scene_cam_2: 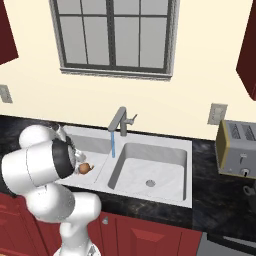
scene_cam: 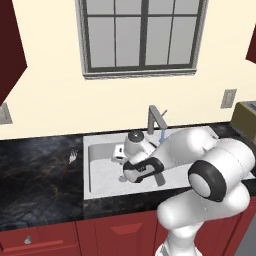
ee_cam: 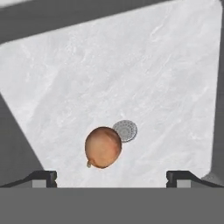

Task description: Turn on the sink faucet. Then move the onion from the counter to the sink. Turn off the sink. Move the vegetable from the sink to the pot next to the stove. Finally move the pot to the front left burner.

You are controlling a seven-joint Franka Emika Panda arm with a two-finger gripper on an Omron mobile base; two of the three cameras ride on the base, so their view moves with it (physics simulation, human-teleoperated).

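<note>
Two dark fingertips of the gripper stand wide apart at the bottom of the hand view, holding nothing. Between and just beyond them the onion appears against the pale floor of the sink, beside the round drain. In the right base view, the sink faucet pours a thin blue stream.
</note>
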